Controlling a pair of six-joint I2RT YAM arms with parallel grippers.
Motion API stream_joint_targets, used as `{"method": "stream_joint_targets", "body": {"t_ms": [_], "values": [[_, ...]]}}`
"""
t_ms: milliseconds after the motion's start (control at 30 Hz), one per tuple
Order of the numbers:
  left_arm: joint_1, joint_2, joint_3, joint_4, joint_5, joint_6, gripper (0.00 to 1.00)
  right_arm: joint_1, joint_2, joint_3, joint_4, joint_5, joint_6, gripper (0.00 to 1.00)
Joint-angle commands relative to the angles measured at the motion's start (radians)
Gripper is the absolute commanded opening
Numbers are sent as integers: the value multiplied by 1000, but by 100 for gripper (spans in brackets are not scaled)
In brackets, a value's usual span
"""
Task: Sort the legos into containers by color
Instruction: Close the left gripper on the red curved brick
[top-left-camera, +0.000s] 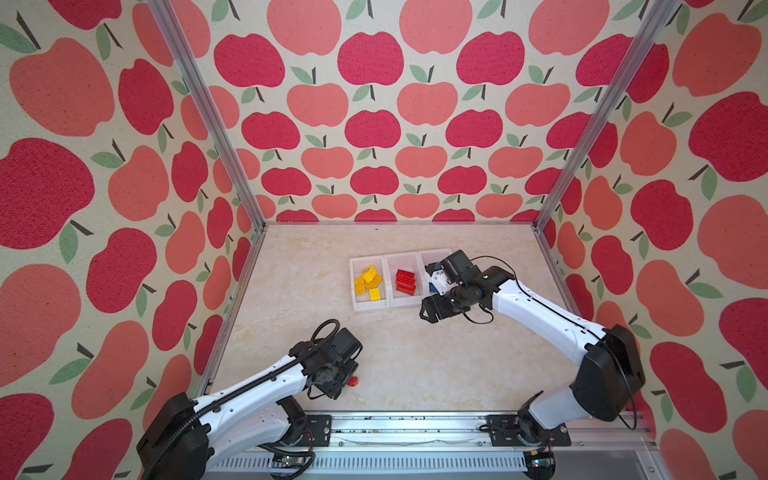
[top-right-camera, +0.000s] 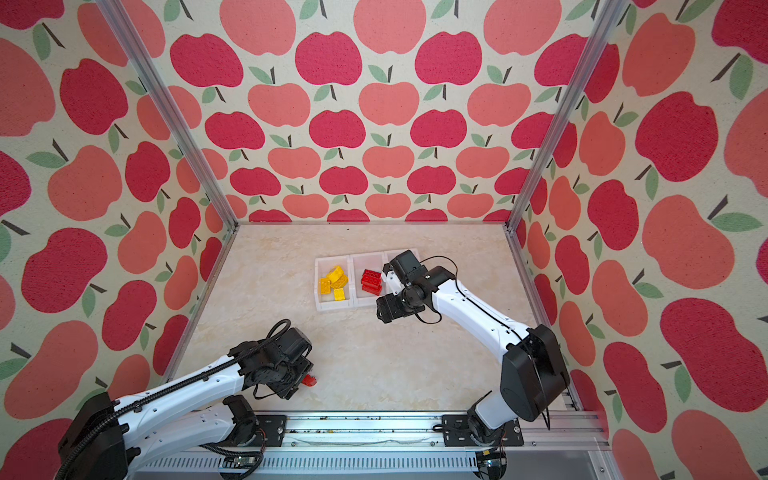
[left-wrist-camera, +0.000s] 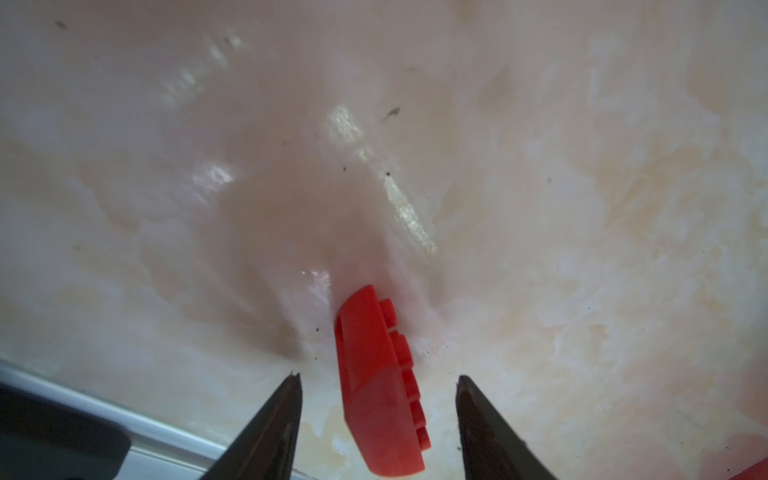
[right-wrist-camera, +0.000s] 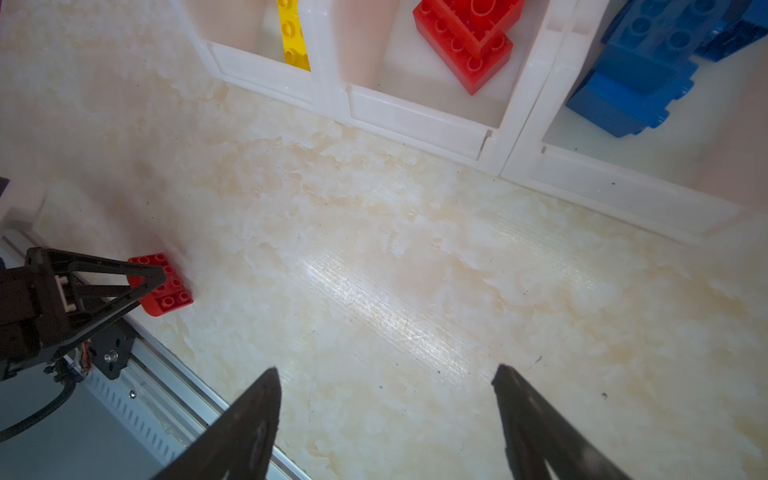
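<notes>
One red brick is outside the bins. It lies on the pale marbled table near the front rail, on the left side and well apart from the containers. In the left wrist view we see a broad smooth face, rounded at one end, with a line of studs along one long edge. The right wrist view shows two rows of studs on it. It lies on its side. In both top views only a small red corner of it shows past the left wrist.

The left gripper is low over this brick with a finger on either side. A strip of table shows between each finger and the plastic, so the jaws are apart and grip nothing.

The three white containers are joined in a row farther back, near the middle of the table. The left one holds the yellow bricks, lying loose at different angles. The middle one holds the red bricks, packed close. The right one holds the blue bricks, which the right arm mostly hides in the top views.

The right gripper hangs over bare table just in front of the containers. Its fingers are spread wide and it is empty.
</notes>
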Motion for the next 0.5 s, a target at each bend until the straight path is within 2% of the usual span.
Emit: {"method": "stream_joint_targets", "body": {"t_ms": [0,467], "values": [[14,36,24,10,32,29,58,-13,-36,-19,-16,-18,13,83],[37,124,98,-37,53,96,25,-43,-108,-106,-3,-22,28,83]]}}
